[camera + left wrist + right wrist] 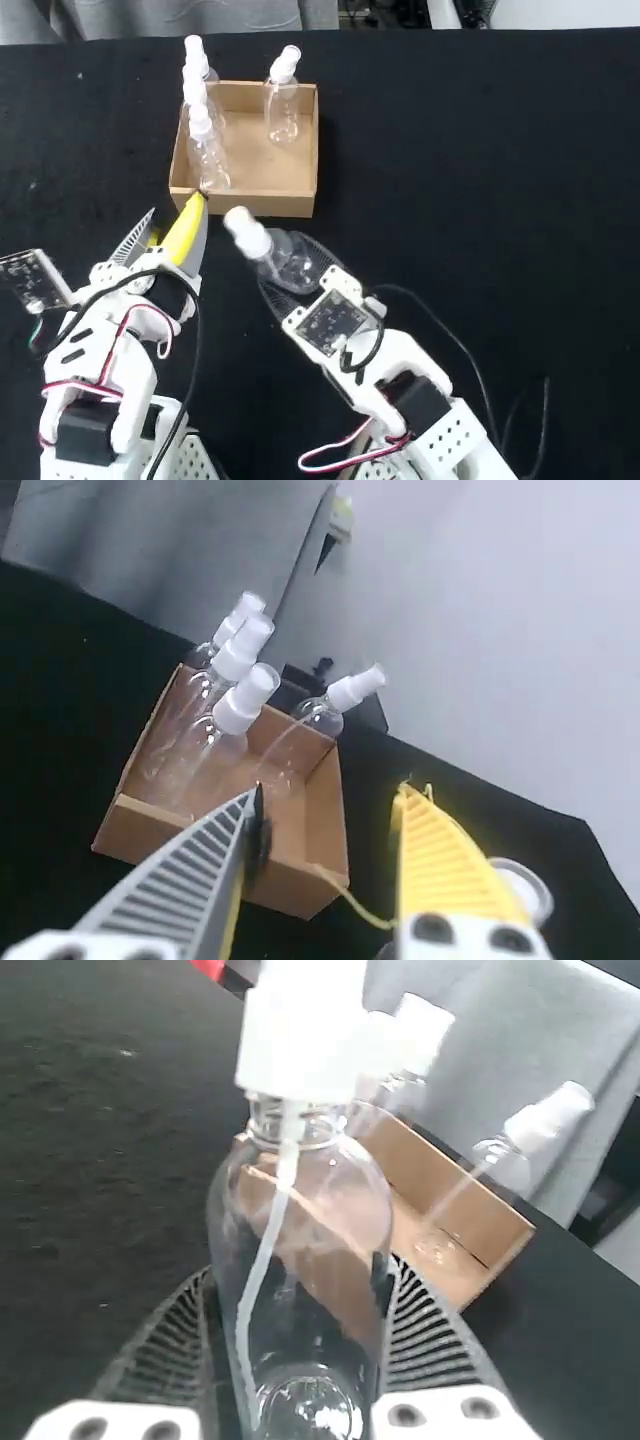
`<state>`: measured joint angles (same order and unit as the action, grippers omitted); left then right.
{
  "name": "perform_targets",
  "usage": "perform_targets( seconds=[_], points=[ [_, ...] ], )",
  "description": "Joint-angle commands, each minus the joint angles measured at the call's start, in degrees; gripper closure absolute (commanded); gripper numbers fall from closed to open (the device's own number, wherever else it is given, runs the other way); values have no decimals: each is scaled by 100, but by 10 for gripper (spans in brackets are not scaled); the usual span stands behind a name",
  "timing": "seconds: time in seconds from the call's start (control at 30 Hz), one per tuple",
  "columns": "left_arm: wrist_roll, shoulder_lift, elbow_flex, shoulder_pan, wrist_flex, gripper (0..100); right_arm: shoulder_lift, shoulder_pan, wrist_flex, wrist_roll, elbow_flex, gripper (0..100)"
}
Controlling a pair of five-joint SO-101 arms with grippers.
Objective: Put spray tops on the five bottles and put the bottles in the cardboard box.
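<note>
The cardboard box (262, 203) stands at the table's far left-centre. Three clear capped bottles (207, 150) stand along its left wall, and another bottle (283, 105) is at its far right. My right gripper (287, 263) is shut on a clear bottle (290, 262) with a white spray top (243, 229), tilted toward the box's near wall. In the right wrist view this bottle (300, 1260) sits between the fingers (425, 1330). My left gripper (173, 207) is open just short of the box's near left corner, with nothing between its fingers.
A black cloth (480, 170) covers the table, with bare room to the right of the box. In the left wrist view, the box (160, 830) and its bottles (235, 710) lie ahead of the open gripper (330, 795). A grey curtain hangs behind the table.
</note>
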<state>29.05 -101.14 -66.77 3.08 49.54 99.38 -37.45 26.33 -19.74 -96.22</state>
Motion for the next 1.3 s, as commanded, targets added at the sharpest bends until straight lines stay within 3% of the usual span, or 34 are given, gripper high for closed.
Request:
perform_targets(
  seconds=[0.0, 0.17, 0.4, 0.97, 1.13, 1.27],
  points=[
    [-62, 9, -127, 4, -141, 798, 119, -325, -141, 53, 242, 963],
    [-149, 9, -251, 180, -149, 797, 119, -378, -141, 53, 233, 963],
    [-1257, 9, -523, 1068, -114, 802, 75, -369, -141, 53, 224, 963],
    [-1415, 9, -523, 1253, -79, 802, 75, -369, 105, 53, 224, 963],
    [-1723, 9, -479, 1851, 229, 802, 101, -369, 202, 53, 224, 963],
    [-1767, 9, -479, 1877, 237, 802, 110, -369, 299, 53, 251, 963]
  ],
)
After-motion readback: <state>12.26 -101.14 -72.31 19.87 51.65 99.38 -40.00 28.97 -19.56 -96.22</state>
